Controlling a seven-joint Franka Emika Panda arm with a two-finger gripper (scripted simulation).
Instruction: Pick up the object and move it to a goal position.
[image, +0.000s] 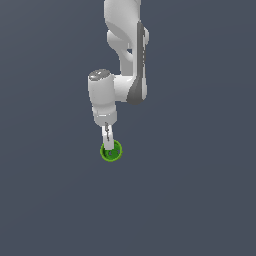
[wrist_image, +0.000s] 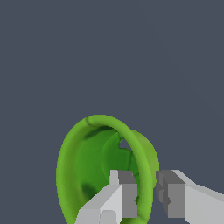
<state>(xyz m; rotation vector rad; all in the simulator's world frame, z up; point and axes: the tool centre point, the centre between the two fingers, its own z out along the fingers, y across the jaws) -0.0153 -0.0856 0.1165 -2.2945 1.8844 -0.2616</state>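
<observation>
The grasp step is looking like the one in hand: the gripper (image: 108, 146) is sitting down at the green cup (image: 113, 151), which is resting on the plain grey floor (image: 200, 200) a little below the middle of the exterior view. No goal marker is showing in either picture, so where the cup has to go cannot be told from here.

In the wrist view the 2 fingers are straddling one side of the cup's wall: 1 fingertip (wrist_image: 124, 192) is reaching inside the cup (wrist_image: 94, 162), in front of its darker interior, and the other is standing just outside the rim (wrist_image: 144, 175). The jaws are standing a little apart with the thin wall running between them (whether the pads are already pressing on it, I cannot tell, since a narrow gap is showing on the outer side).

The next move is likely calling for the jaws to be squeezing fully onto the wall, then a straight lift clear of the floor before any travel sideways.

The arm (image: 127, 50) is hanging down from the top of the exterior view, its wrist turned so the hand is pointing straight down at the cup.
</observation>
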